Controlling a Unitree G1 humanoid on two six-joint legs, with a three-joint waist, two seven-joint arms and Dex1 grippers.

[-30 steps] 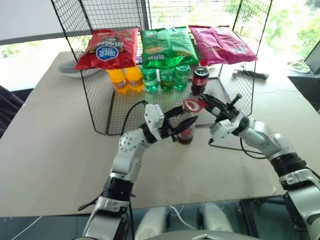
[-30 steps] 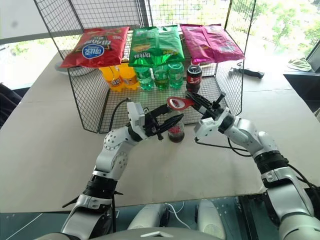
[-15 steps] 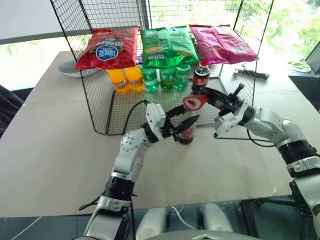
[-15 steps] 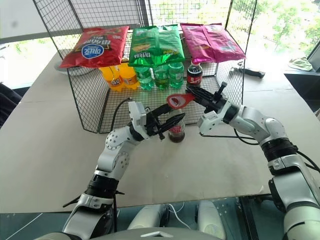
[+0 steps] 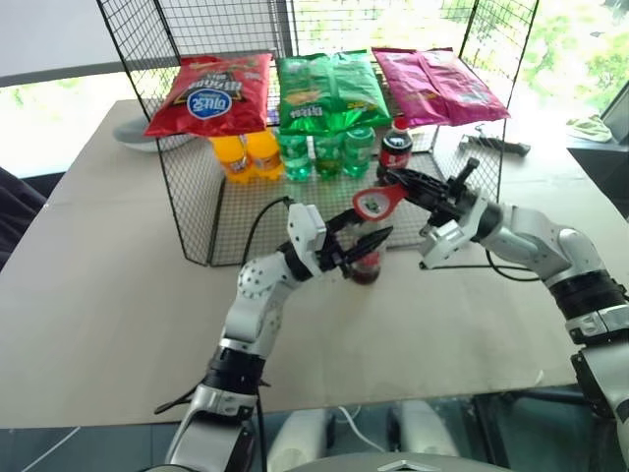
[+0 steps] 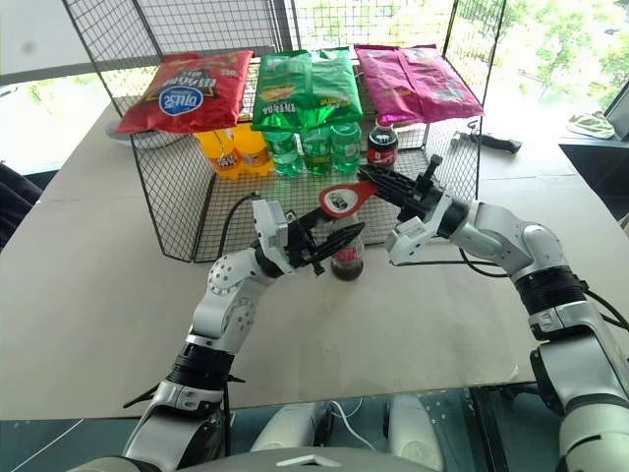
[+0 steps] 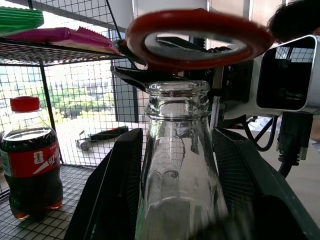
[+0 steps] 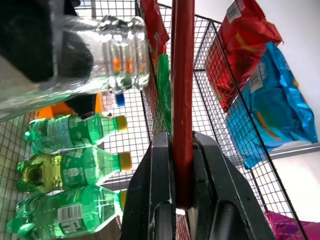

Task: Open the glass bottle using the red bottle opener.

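right gripper (image 5: 395, 184) was clamped on the red bottle opener (image 5: 376, 204), loop head held just above the bottle mouth, apart from it; left gripper (image 5: 366, 244) was closed around the glass bottle (image 5: 367, 260), upright on the table (image 5: 118, 285) before the wire rack (image 5: 192, 211); the bottle mouth stood uncapped.

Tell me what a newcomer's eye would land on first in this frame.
Front and centre, the left end effector holds the glass bottle upright on the table, its mouth bare in the left wrist view. Just above it the right end effector holds the red bottle opener, loop head over the bottle. Behind stands a wire rack with bright snack bags on top and drink bottles beneath.
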